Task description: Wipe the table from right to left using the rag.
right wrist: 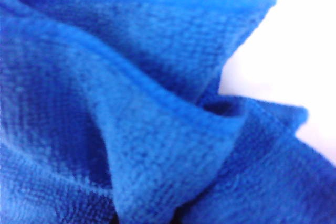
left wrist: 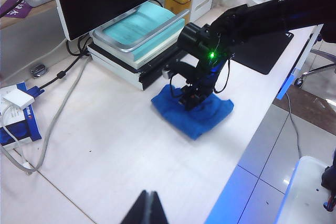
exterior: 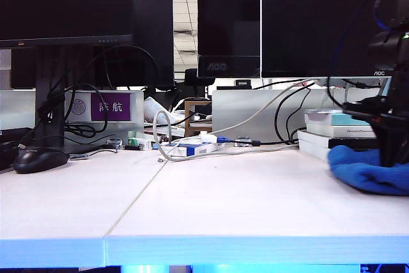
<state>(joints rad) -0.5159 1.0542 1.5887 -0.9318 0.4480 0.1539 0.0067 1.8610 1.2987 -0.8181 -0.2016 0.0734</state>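
The bright blue rag (exterior: 367, 171) (left wrist: 197, 116) lies rumpled on the right end of the white table (exterior: 223, 202) (left wrist: 115, 145), just in front of a stack of books. My right gripper (left wrist: 190, 99) (exterior: 390, 151) points down into the rag and is shut on a raised fold. The right wrist view is almost wholly filled by the rag (right wrist: 157, 103), with white table at one side. My left gripper (left wrist: 148, 195) is shut and holds nothing. It hangs over bare table well to the left of the rag.
A stack of books with a teal cover (left wrist: 139, 24) (exterior: 332, 129) sits under a monitor behind the rag. Cables and a white adapter (left wrist: 18, 98) lie at the back middle, a black mouse (exterior: 39, 158) at far left. The table's front edge (exterior: 255, 250) is near.
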